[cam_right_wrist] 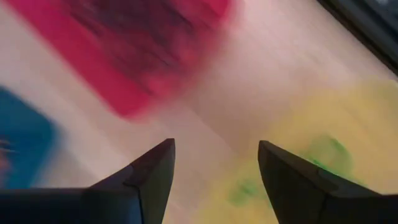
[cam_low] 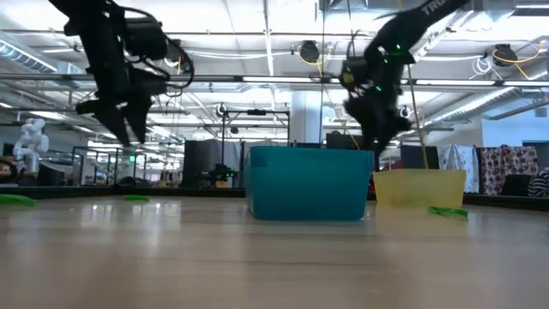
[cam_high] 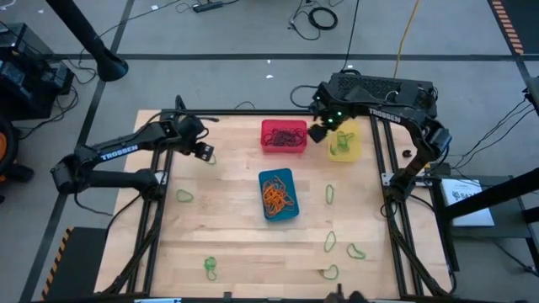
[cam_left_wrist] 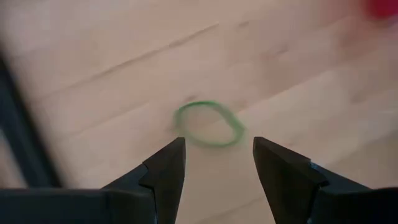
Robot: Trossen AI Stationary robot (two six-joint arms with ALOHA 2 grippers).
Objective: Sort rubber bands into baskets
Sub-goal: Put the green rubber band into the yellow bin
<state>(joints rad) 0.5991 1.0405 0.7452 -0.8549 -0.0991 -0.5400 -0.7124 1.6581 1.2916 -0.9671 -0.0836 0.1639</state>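
Right gripper open, empty; left gripper open over green band

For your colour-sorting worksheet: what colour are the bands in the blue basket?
Orange bands, in the blue basket; the high view shows them best.

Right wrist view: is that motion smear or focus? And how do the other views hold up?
Right wrist view: red basket and yellow basket streaked, the open right gripper fingers crisp, so probably motion. Left wrist view: green rubber band slightly soft, table grain blurred. Low view: blue basket fairly sharp, near tabletop soft. High view: evenly lit, no strong glare.
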